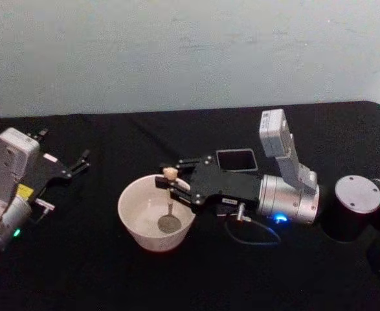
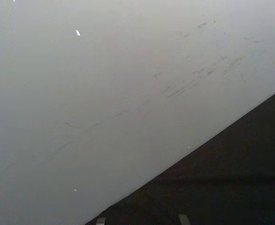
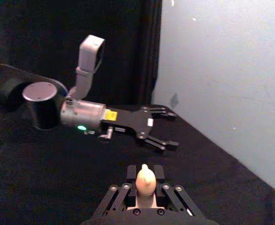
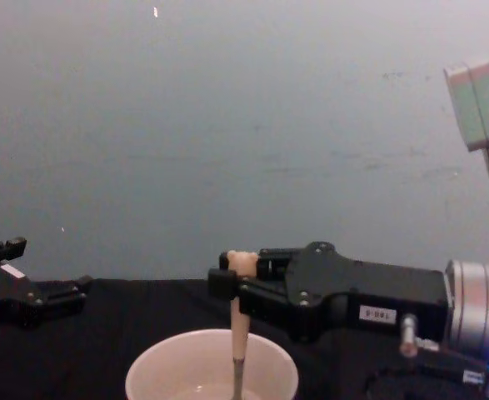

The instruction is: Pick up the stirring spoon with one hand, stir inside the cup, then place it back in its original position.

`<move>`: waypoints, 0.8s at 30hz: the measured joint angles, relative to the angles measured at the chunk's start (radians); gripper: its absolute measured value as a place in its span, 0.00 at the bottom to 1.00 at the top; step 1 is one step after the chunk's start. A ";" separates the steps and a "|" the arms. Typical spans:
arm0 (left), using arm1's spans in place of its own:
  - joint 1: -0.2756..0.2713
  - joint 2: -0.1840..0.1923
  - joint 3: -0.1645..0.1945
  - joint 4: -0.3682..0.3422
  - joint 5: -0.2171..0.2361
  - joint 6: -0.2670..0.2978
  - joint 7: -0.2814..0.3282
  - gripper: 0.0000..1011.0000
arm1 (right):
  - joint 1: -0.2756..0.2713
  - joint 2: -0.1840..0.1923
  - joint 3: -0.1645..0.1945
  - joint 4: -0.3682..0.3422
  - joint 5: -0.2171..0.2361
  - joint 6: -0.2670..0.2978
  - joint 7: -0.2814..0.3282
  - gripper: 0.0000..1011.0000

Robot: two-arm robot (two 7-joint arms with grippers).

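- Stirring spoon (image 1: 169, 206): stands upright in the cup, bear head at the top, metal bowl low in the middle of the cup. From the head view I cannot tell whether the bowl touches the cup's bottom. The chest view gives the cream handle (image 4: 239, 329) from the side, dropping straight below the rim. The right wrist view gives the bear head (image 3: 145, 180) alone.
- Cup (image 1: 152, 241): off-white and round, on the table just left of the right tool. The head view looks into it. The chest view shows its far rim and inner wall (image 4: 277, 371).
- Right tool (image 1: 170, 176): clenched on the spoon just under the bear head and reaching level over the cup's far rim. The chest view shows its white label and the fingers closed from both sides (image 4: 232, 275). Its own wrist view shows the fingertips flanking the head (image 3: 145, 176).
- Holder (image 1: 236, 159): dark grey, square and open-topped, directly behind the right tool, apart from the cup.
- Left tool (image 1: 63, 146): fingers spread and grasping nothing, at the table's left side, well apart from the cup. The right wrist view shows it from across the table (image 3: 167, 129). The chest view catches it at the left edge (image 4: 40, 267).
- Table (image 1: 112, 278): covered in black. The left wrist view shows a corner of it (image 2: 245, 178) below the wall.
- Wall (image 1: 177, 52): plain grey, behind the table.
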 joint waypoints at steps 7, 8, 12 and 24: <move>0.000 0.000 0.000 0.000 0.000 0.000 0.000 0.99 | -0.001 -0.010 -0.020 -0.009 0.012 0.004 0.016 0.21; 0.000 0.000 0.000 0.000 0.000 0.000 0.000 0.99 | 0.001 -0.014 -0.023 -0.006 0.012 0.004 0.016 0.21; 0.000 0.000 0.000 0.000 0.000 0.000 0.000 0.99 | 0.020 -0.038 -0.034 0.023 0.010 -0.003 0.016 0.21; 0.000 0.000 0.000 0.000 0.000 0.000 0.000 0.99 | 0.086 -0.098 -0.037 0.141 -0.023 -0.039 -0.009 0.21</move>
